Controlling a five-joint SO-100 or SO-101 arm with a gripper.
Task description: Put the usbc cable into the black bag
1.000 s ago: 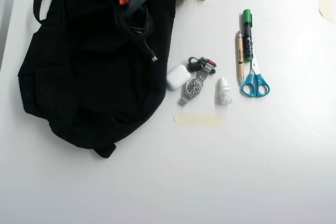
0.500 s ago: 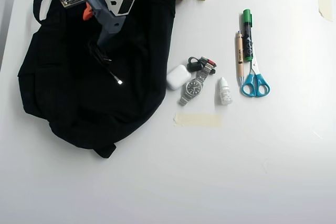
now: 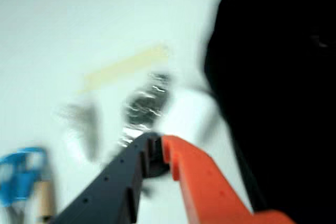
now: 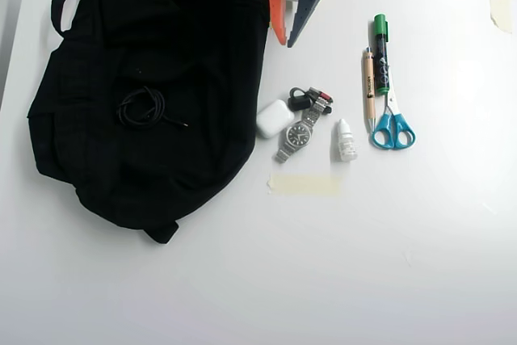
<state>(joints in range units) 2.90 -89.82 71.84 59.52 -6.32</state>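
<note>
Lying coiled on top of the bag (image 4: pixel 153 86), left of centre in the overhead view: cable (image 4: pixel 143 107), plug end pointing right. Hovering at the top edge, up and right of it: tool (image 4: pixel 287 38), tips together, holding nothing.

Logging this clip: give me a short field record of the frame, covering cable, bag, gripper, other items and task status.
cable: usbc cable coiled, lying on top of the black bag
bag: flat on the white table, left side of the overhead view
gripper: gripper at top edge, fingertips together, holding nothing
other items: earbud case, watch, dropper bottle, scissors, pen, green marker
wrist view: heavily blurred
status: cable on the bag; whether inside, cannot tell
</note>
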